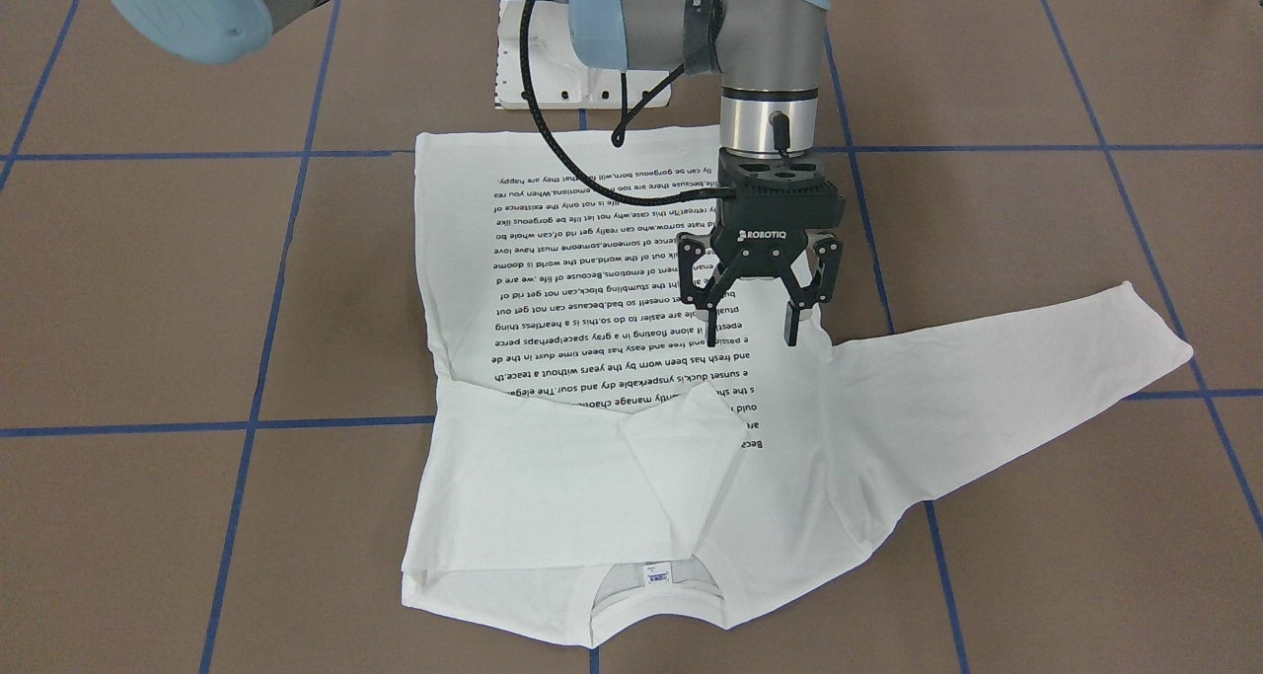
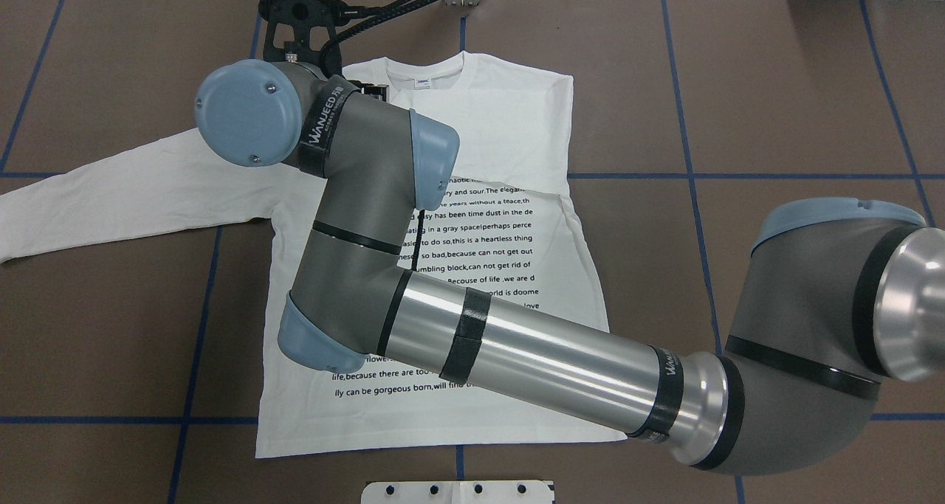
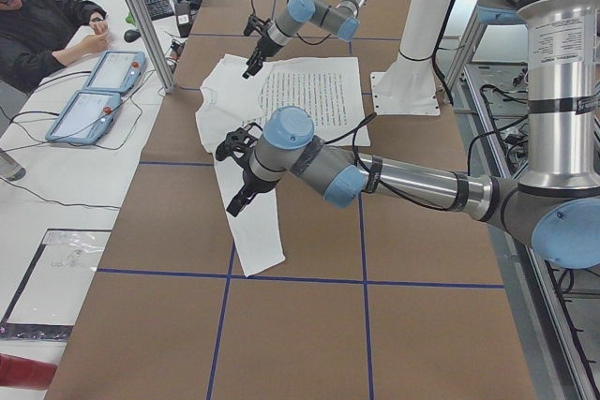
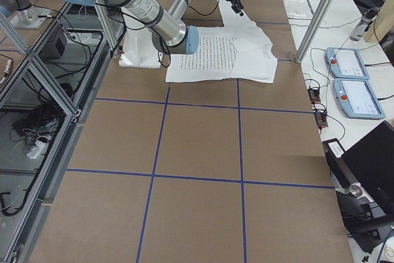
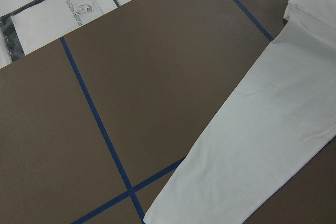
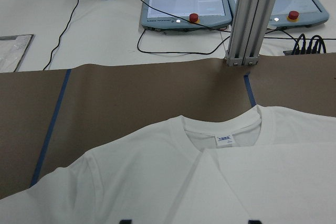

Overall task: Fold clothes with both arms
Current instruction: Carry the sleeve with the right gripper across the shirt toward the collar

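I put this at roughly a third done. The white long-sleeved cotton T-shirt (image 1: 582,358) lies flat, print up, on the brown paper-covered table with blue tape lines (image 1: 148,289). Its hem is on the robot's side of my black two-finger right gripper (image 1: 751,341), and its round neckline (image 1: 651,600) is on the operators' side of it. The right gripper hangs over the shirt on the grey-and-silver right arm (image 2: 517,349), which reaches across the garment. Its jaws are wide apart with nothing between them. Beneath it is the edge of the block of small black text lines (image 1: 592,289), and the armpit lies just to its left. I cannot judge the height of the fingertips over the cloth well from the front camera, though the side view suggests a clear gap. Done so far: one sleeve (image 1: 553,477) is folded in across the chest, to the gripper's right and toward the neckline, covering the first text lines. What remains: the other sleeve (image 1: 1006,378) runs out flat, away from the gripper to its left. It needs bringing in, and then the body needs folding hem to neckline. The black left gripper (image 3: 236,201) shows only in the side view, well to the left of the right gripper, and I cannot tell how far open it is.
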### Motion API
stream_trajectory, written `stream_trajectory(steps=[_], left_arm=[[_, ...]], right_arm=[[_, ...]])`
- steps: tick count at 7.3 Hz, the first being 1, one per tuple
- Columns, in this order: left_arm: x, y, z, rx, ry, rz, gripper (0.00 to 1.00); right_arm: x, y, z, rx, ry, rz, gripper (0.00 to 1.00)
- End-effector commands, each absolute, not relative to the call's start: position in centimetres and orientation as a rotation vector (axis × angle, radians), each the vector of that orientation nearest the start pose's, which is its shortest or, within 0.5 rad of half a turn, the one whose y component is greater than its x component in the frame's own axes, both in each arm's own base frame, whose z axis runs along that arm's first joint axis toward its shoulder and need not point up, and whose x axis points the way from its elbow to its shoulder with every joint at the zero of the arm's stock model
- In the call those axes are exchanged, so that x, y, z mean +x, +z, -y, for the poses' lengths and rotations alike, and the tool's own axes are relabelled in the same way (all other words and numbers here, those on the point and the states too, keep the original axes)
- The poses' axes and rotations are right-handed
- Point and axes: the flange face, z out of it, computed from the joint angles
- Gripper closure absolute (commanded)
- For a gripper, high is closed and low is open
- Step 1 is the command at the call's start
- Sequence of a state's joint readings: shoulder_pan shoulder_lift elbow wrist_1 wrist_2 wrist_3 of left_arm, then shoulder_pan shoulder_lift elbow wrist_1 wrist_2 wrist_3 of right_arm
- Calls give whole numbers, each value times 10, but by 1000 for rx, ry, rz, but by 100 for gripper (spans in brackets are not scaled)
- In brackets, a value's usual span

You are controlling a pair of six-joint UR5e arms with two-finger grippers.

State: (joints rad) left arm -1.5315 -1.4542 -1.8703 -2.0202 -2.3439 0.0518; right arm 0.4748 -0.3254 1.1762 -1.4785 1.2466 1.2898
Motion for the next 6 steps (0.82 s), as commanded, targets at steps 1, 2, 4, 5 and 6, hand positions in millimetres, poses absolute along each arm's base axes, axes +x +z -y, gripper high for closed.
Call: stream_trajectory(steps=[1,2,4,5,6], left_arm=[[-45,505,465,624,335,-743,0],[-45,502,466,648,343,-741,0],[-45,502,464,650,345,-739,0],[-45,502,464,650,345,-739,0],[-45,502,464,650,345,-739,0]], right_arm=[[-607,10,551,492,334,777,0],[-608,50,558,456,338,754,0],[-621,128,564,447,392,804,0],[-636,147,567,450,407,817,1],[-653,168,572,496,421,821,4]])
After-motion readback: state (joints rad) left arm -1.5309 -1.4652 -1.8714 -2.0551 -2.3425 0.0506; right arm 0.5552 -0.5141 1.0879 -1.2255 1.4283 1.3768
